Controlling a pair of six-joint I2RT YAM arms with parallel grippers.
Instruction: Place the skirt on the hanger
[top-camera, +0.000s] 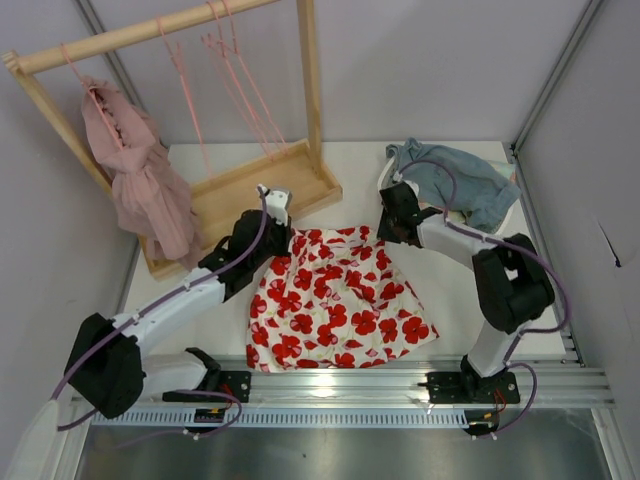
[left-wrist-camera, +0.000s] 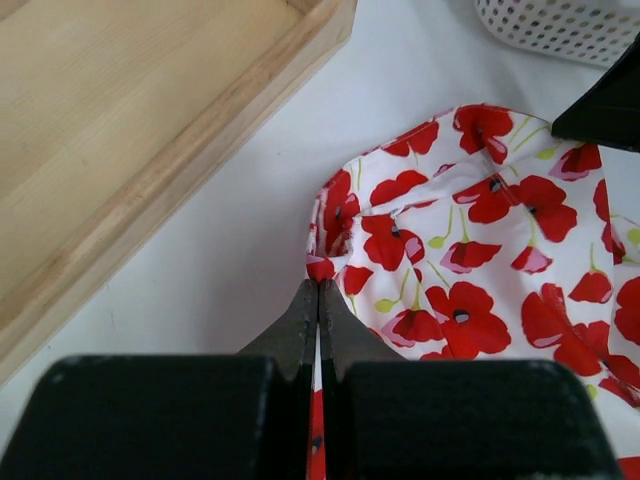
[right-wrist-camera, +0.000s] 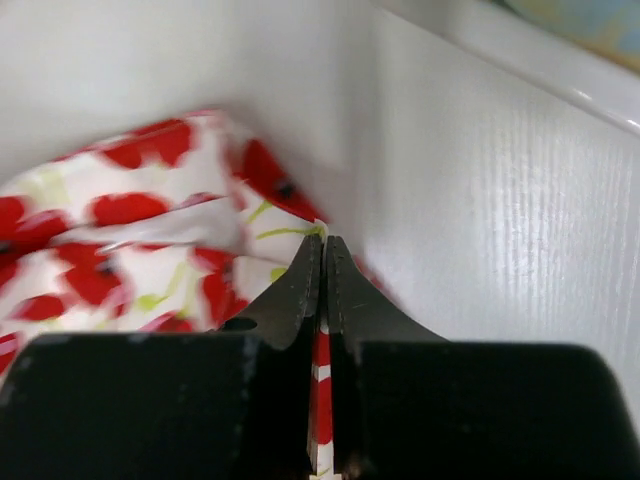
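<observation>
The skirt (top-camera: 340, 300), white with big red flowers, is spread between the two arms, its top left corner held up off the table. My left gripper (top-camera: 283, 238) is at its top left corner. In the left wrist view this gripper (left-wrist-camera: 318, 286) is shut, with a strip of the skirt (left-wrist-camera: 470, 250) pinched between its jaws. At the top right corner my right gripper (top-camera: 386, 232) is also shut. The right wrist view shows flowered cloth (right-wrist-camera: 130, 230) caught between that gripper's (right-wrist-camera: 324, 240) jaws. Thin pink hangers (top-camera: 235, 70) dangle empty from the rack's rail at the back left, away from both grippers.
The light wooden rack has a tray base (top-camera: 250, 185) just behind the left gripper. A dusty-pink ruffled garment (top-camera: 140, 180) hangs at the rack's left end. A blue-grey cloth (top-camera: 460, 180) lies in a white basket (left-wrist-camera: 560, 25) behind the right gripper. A metal rail (top-camera: 340, 385) runs along the near edge.
</observation>
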